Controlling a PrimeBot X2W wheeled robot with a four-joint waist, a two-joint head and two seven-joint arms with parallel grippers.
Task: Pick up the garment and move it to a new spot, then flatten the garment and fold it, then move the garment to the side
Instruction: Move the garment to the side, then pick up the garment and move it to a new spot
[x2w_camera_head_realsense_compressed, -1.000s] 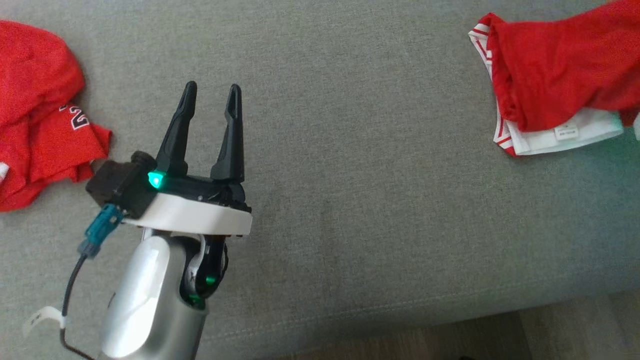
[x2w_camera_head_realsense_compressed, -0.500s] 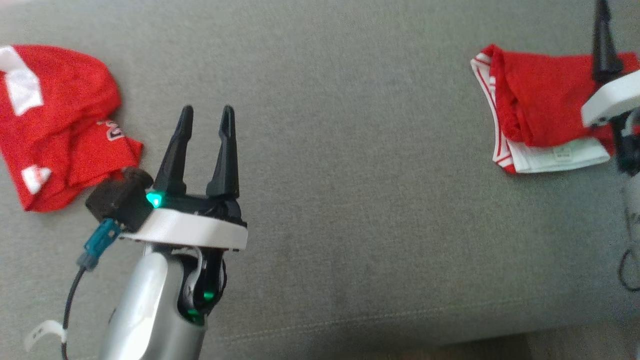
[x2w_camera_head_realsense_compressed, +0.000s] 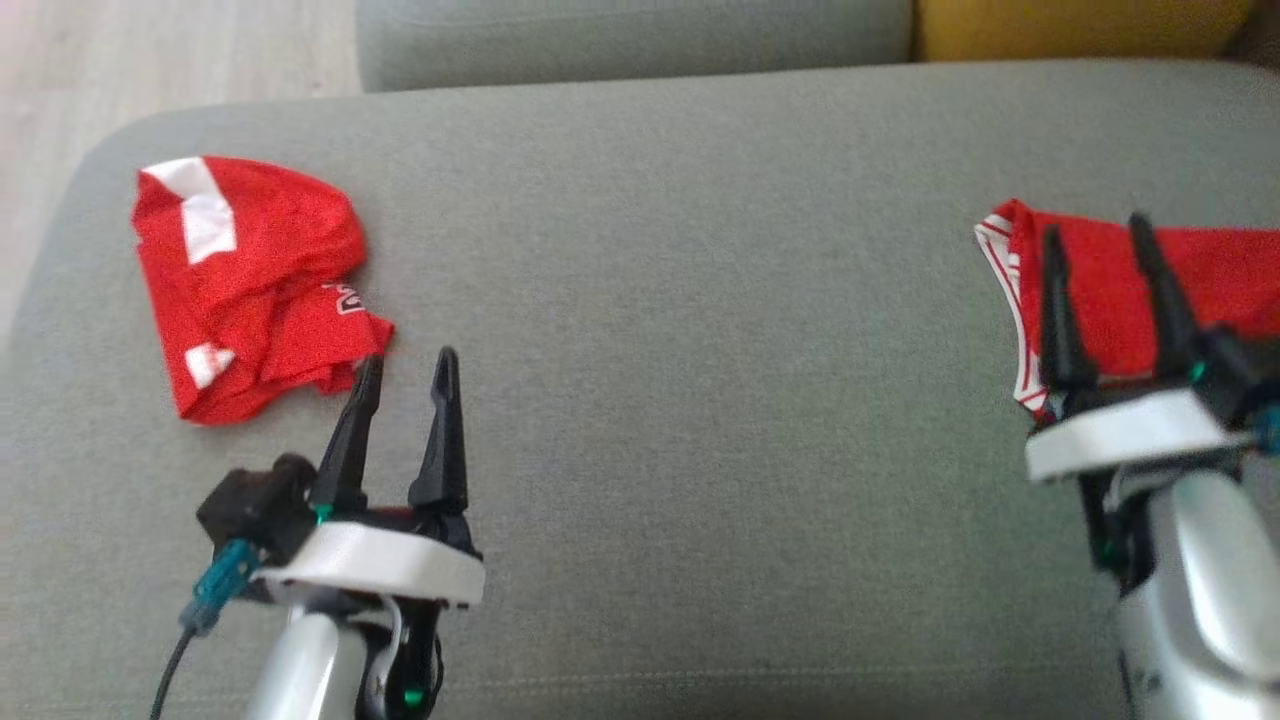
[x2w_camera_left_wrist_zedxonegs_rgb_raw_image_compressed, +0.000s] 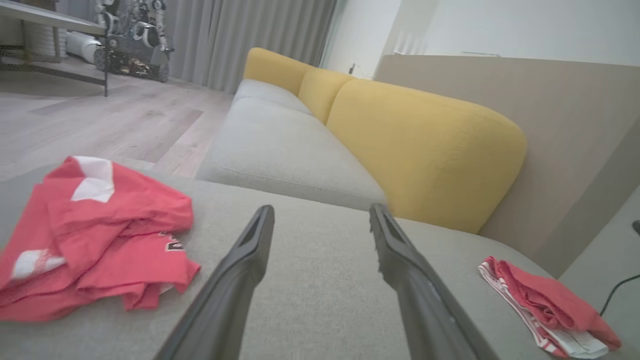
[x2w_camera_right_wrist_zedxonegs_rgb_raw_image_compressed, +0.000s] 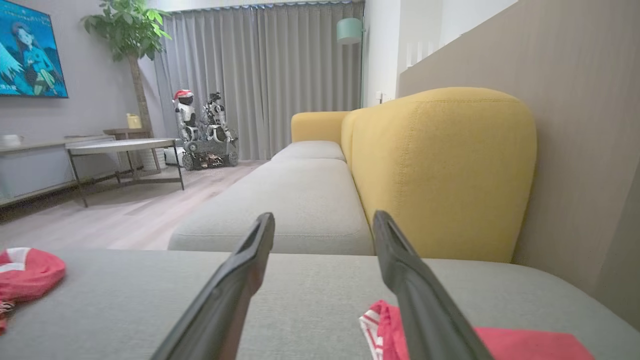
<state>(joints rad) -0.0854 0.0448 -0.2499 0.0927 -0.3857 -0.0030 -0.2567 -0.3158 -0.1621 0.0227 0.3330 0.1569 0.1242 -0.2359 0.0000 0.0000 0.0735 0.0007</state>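
Two red garments lay well apart on the gray sofa cushion (x2w_camera_head_realsense_compressed: 700, 350) as both arms hovered with nothing in their grasp. The left gripper (x2w_camera_head_realsense_compressed: 408, 358) stood with its jaws spread wide, fingers pointing up the cushion. The crumpled red shirt (x2w_camera_head_realsense_compressed: 250, 290) lay just ahead of it and off to its left. The heap's long axis ran from the cushion's far left corner down toward the gripper, and its nearest corner sat just beside the left fingertip. The right gripper (x2w_camera_head_realsense_compressed: 1093, 230), jaws likewise apart and empty, pointed over the folded red garment (x2w_camera_head_realsense_compressed: 1235, 265), which stretched crosswise along the cushion's right side. The folded piece looked finished. For the crumpled shirt the left arm was plainly the nearer, likely needing only a small swing leftward.
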